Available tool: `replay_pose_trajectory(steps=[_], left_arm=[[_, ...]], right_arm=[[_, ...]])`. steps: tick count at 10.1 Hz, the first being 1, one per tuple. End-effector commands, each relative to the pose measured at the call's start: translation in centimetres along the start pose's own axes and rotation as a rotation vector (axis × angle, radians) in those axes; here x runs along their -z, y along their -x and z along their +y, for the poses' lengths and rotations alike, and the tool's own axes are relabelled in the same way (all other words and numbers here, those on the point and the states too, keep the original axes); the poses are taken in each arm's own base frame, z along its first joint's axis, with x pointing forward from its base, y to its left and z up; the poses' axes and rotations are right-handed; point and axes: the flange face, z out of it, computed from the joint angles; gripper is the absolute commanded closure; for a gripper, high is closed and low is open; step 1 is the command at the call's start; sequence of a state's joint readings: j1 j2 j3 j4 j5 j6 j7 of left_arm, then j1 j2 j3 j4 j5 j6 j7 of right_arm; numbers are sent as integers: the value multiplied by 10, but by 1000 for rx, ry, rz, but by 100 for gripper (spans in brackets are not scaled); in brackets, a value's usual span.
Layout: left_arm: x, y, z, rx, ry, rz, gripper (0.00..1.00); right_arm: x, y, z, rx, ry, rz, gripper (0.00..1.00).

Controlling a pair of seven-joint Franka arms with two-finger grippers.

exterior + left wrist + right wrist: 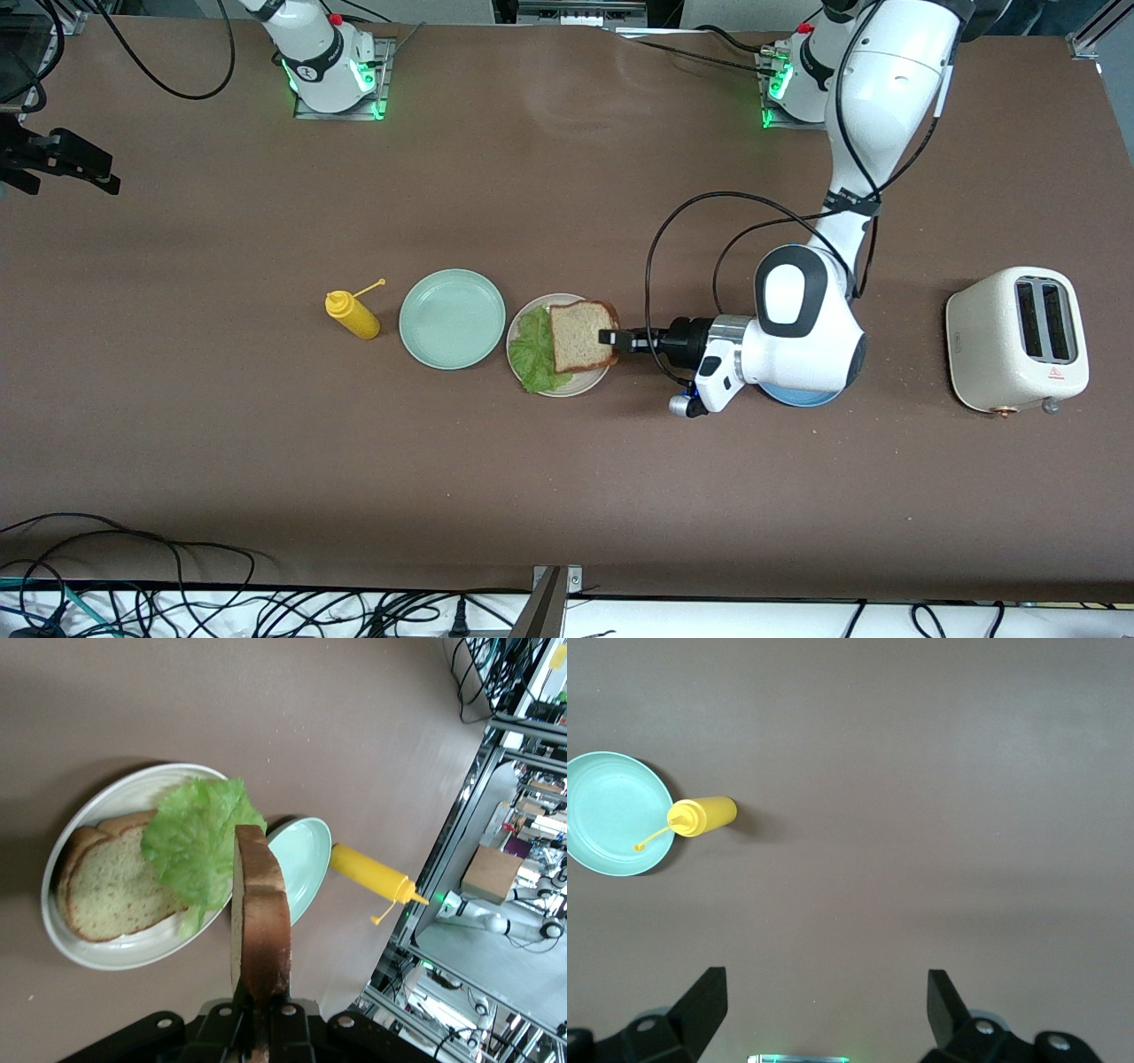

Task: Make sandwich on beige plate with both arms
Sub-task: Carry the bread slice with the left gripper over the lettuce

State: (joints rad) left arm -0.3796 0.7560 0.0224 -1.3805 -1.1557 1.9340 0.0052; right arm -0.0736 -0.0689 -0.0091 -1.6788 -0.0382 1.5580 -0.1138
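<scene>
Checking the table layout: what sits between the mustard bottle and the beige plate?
The mint-green plate, empty, lies between the mustard bottle and the beige plate, shown in the front view.

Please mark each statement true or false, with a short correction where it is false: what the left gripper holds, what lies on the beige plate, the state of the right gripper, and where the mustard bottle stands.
1. The left gripper holds a bread slice over the beige plate. True.
2. The beige plate is bare. False: a bread slice and lettuce lie on it.
3. The right gripper is shut. False: it is open and holds nothing.
4. The mustard bottle stands beside the mint-green plate. True.
</scene>
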Motion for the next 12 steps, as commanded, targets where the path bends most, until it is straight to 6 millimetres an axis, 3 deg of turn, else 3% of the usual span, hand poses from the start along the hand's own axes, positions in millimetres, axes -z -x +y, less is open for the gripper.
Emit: replay_pose_trajectory(steps=[1,4,9,12], left_arm=[[-17,-7,5,13,43,35,100],[-44,-5,3,22,39,56,100],[-77,5,5,27,35,45,100],[-81,1,-6,32,17,65,100]], right_arm=[[7,3,-2,-2,15,-8,0],[9,-1,-10,19,40,2,0],[0,-14,-7,8,28,30,0],[-4,-17,-7,10,23,23,0]])
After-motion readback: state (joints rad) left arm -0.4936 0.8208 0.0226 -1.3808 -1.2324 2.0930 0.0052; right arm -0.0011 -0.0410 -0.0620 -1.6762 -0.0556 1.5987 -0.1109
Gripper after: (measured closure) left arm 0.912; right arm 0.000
